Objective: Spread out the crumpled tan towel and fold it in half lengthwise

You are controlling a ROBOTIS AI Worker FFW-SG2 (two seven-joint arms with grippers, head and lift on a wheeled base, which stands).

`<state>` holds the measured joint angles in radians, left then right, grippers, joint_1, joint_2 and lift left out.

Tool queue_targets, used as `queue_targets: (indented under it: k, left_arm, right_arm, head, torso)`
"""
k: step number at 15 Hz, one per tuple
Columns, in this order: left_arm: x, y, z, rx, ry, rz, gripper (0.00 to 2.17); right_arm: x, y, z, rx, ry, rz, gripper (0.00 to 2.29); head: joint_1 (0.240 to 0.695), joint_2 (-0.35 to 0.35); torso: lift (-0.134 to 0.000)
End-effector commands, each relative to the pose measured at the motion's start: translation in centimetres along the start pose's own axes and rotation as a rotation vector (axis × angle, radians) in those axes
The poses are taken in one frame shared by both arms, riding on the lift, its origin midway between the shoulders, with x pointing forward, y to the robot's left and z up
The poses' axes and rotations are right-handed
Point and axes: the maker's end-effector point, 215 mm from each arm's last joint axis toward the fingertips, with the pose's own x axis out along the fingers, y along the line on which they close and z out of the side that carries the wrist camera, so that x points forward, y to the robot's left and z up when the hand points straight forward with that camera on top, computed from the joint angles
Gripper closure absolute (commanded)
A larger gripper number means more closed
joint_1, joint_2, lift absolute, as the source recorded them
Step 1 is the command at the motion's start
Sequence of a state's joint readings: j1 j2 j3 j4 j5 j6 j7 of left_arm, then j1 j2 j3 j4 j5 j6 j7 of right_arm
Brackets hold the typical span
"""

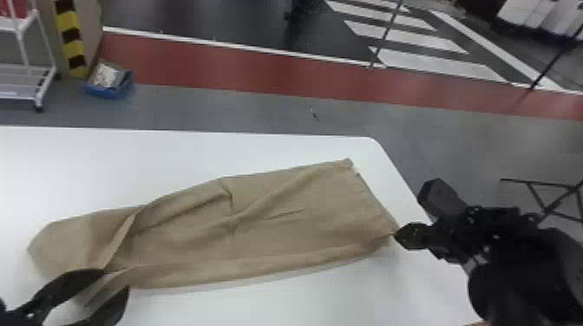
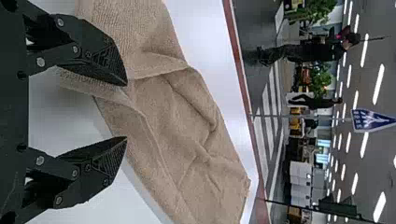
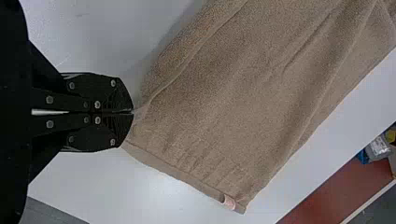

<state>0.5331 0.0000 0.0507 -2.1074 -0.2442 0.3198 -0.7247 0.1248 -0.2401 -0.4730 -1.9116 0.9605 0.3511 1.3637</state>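
The tan towel (image 1: 269, 212) lies stretched left to right over the table, wrinkled, with a fold crossing its left part. At its near left edge my left gripper (image 1: 115, 279) stands open, a flap of towel between its fingers but not pinched. The left wrist view has the left gripper (image 2: 126, 111) with its fingers wide apart beside the towel (image 2: 173, 126). On the towel's near right corner my right gripper (image 1: 395, 234) is shut. In the right wrist view the right gripper (image 3: 132, 112) pinches the corner of the towel (image 3: 233, 107), with a small pink-white label at the other corner of that end.
The white table (image 1: 173, 147) has its rounded far right corner behind the towel, and its right edge runs beneath my right arm. Beyond on the floor are a blue box (image 1: 108, 82), a white rack (image 1: 26, 65) and a black metal frame (image 1: 542, 190).
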Motion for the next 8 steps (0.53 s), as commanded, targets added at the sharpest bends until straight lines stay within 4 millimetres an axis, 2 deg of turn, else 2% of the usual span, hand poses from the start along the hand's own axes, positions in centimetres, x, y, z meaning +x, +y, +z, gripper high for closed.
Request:
queue_targets:
  k: [1,2,3,4,6,8]
  left_arm:
    - [0.2,0.3,-0.2,0.024,0.003,0.021,0.95]
    - [0.2,0.9,-0.1,0.025,0.002,0.051,1.26]
    - [-0.2,1.8,0.6,0.034,-0.008,0.080,1.47]
    - [-1.0,2.8,1.3,0.044,-0.015,0.102,1.47]
    - [-3.6,4.9,5.4,0.097,-0.059,0.117,1.47]
    - [-5.5,6.1,9.2,0.094,-0.080,0.103,1.47]
  right_arm:
    - [-0.2,0.0,0.0,0.003,-0.002,0.000,1.18]
    - [-0.2,0.0,0.0,0.010,-0.012,0.000,1.18]
    - [-0.5,-0.3,0.0,0.024,-0.026,-0.003,1.18]
    - [-1.1,-1.0,0.1,0.037,-0.046,-0.017,1.18]
    - [-2.8,-3.3,0.0,0.060,-0.069,-0.070,1.18]
    - [-3.8,-4.5,-0.3,0.063,-0.072,-0.096,1.18]
  head:
    - [0.695,-0.350]
    - [0.695,-0.350]
    - [0.695,-0.350]
    - [0.695,-0.350]
    - [0.695,-0.350]
    - [0.695,-0.350]
  torso:
    - [-0.125]
    - [-0.125]
    - [-0.125]
    - [-0.125]
    - [-0.125]
    - [-0.125]
